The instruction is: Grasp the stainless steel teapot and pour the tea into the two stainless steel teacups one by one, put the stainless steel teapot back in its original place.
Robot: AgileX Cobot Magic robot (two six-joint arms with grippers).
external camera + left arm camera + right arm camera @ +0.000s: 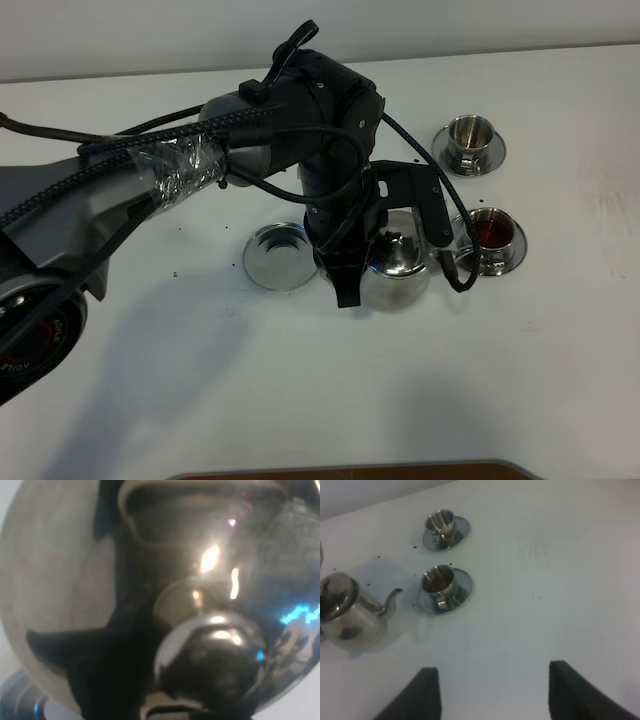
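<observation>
The stainless steel teapot (400, 270) stands upright just right of the empty round saucer, its original place (278, 256), and its body fills the left wrist view (60, 580). Its thin spout (392, 597) points at the nearer teacup (490, 238), which holds reddish-brown tea on its saucer. The farther teacup (468, 140) shows bare steel inside. My left gripper (345, 285) is shut at the teapot's handle side, and the handle itself is hidden. I cannot tell whether the pot touches the table. My right gripper (495, 700) is open over bare table, away from the cups (440, 582).
The left arm and its cables (455, 270) hang over the teapot and close to the nearer cup. Small dark specks dot the white table (560, 380). A dark front edge (350, 470) runs along the bottom of the high view.
</observation>
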